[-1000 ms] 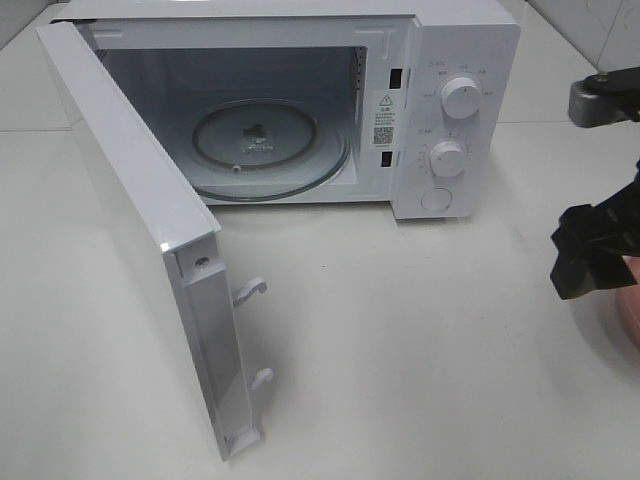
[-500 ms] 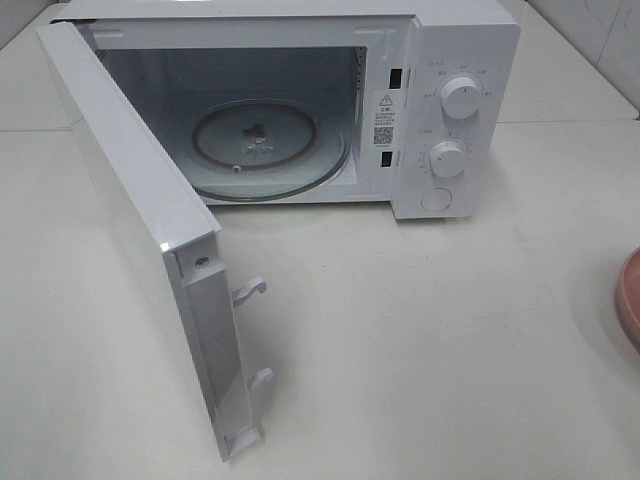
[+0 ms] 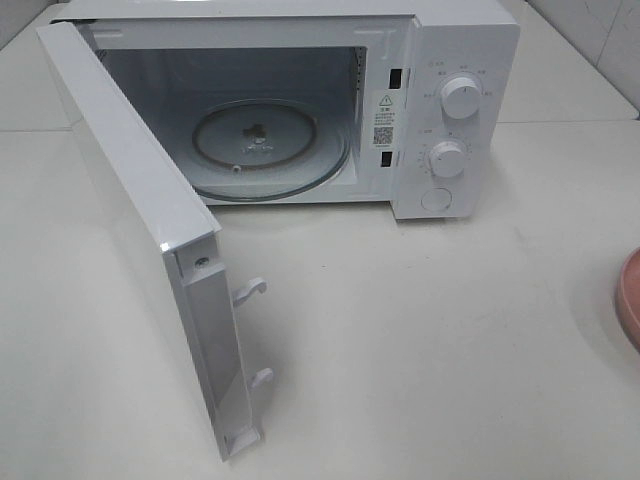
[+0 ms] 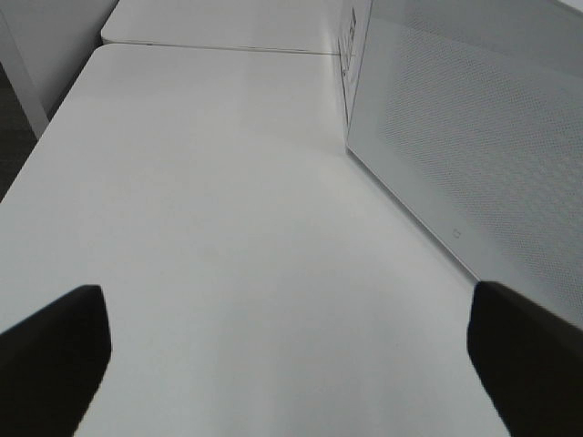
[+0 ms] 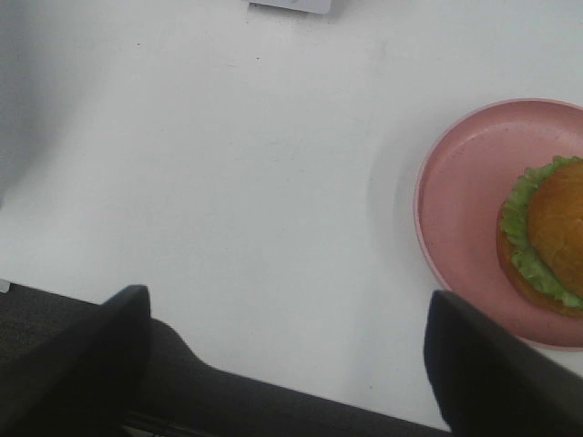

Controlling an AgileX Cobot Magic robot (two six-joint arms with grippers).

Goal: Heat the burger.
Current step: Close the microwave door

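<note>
Right pincer gone from overhead view, burger unheld

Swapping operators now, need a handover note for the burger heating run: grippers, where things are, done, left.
Left gripper: open, empty, over bare table beside the white microwave door.
Right gripper: open, empty, above the table next to the round pink plate.
Golden-brown bun burger with green lettuce: on the pink plate, on the table right of the white microwave.
Done: door swung wide open; round glass turntable bare.
Left: pick up the burger's plate, set it on the turntable, close the door, turn the knobs.
</note>
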